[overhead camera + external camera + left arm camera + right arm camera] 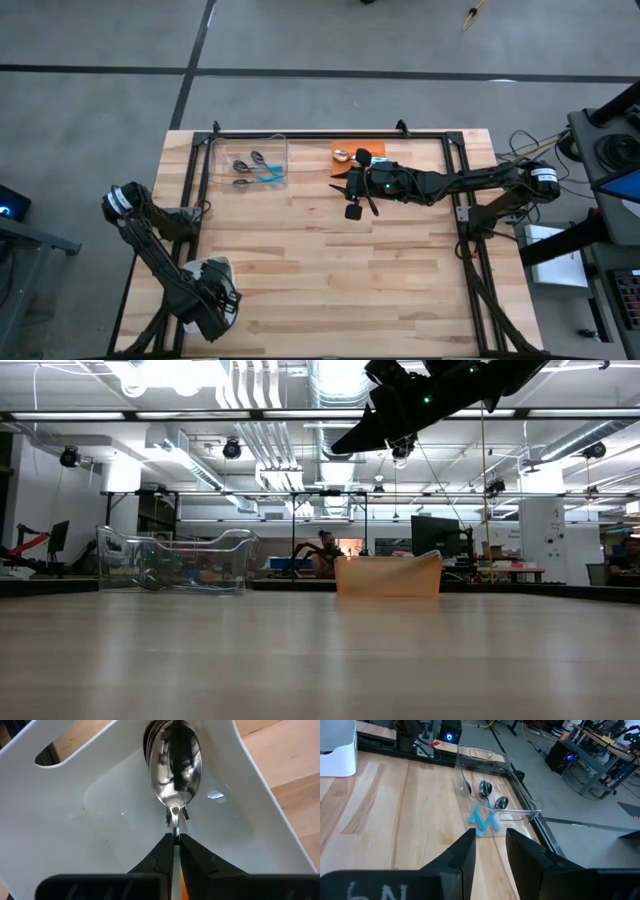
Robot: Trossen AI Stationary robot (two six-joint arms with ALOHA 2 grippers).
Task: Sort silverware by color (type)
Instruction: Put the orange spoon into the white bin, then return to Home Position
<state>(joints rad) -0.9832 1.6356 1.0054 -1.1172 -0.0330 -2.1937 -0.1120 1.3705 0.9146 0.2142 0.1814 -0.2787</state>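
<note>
**Spoon pinched over the white bin, right arm high above the orange tray**

While the left gripper (pixel 175 840) sits at the near left corner of the table, down inside the white bin (pixel 218 268), its fingers are pressed together on the neck of a silver-bowled spoon (pixel 175 762), with a sliver of orange handle showing between them. More spoon bowls lie stacked under that one against the bin's wall. The bin's white sides rise close around the fingers, and its cut-out handle shows to one side.

The right gripper (pixel 357 190) hangs above the table near the far edge, just in front of the orange tray (pixel 372 152). Its fingers (pixel 465 855) stand partly apart with nothing between them. In the low view the arm is well clear of the tabletop, high above the tray's rim. A silver spoon bowl (pixel 342 154) lies at the left end of the orange tray.

The clear tray (pixel 250 160) stands at the far left, close to the black frame rail that runs along the table's far edge. Three dark-bowled spoons with light-blue handles (pixel 484 815) lie inside it, bowls toward the left, handles crossing one another near the tray's right wall.

Between the two far trays and the white bin the wooden tabletop (pixel 330 270) lies open across its middle and whole near right side. Black frame rails border the left, right and far edges.
</note>
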